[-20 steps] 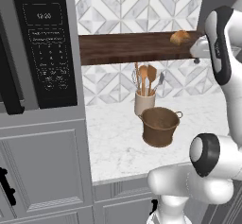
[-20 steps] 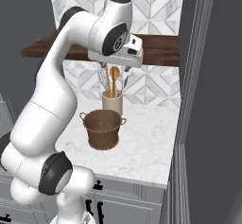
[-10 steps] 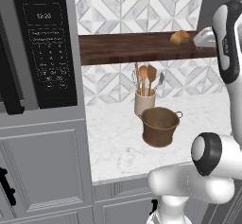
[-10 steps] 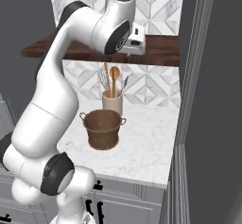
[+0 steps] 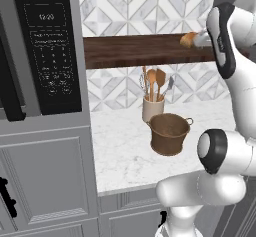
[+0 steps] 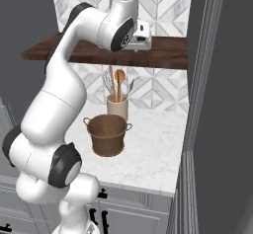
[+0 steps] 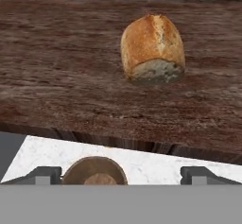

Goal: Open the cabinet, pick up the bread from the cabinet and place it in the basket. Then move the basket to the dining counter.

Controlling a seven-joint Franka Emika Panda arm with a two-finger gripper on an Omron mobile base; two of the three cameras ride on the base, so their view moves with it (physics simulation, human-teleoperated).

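Observation:
The bread (image 7: 152,48), a golden-brown roll, lies on the dark wooden shelf (image 7: 56,76) of the cabinet, a little back from its front edge. My gripper (image 7: 122,176) is open in front of that edge, fingertips (image 7: 45,173) wide apart with nothing between them, facing the bread and not touching it. In the left base view the bread (image 5: 188,39) sits right beside the gripper (image 5: 201,40). The brown basket (image 5: 170,133) stands on the marble worktop below; in the right base view the basket (image 6: 107,134) is under the hand (image 6: 141,35). The dining counter is out of view.
A cream utensil jar (image 5: 152,108) with wooden spoons stands just behind the basket. A black microwave (image 5: 47,46) sits in the tall grey unit at left. A tall grey panel (image 6: 200,90) rises close on the right of the shelf.
The hand has risen from under the shelf's front edge to shelf height and turned toward the bread. Its jaws stayed open. Bread and basket have not moved.

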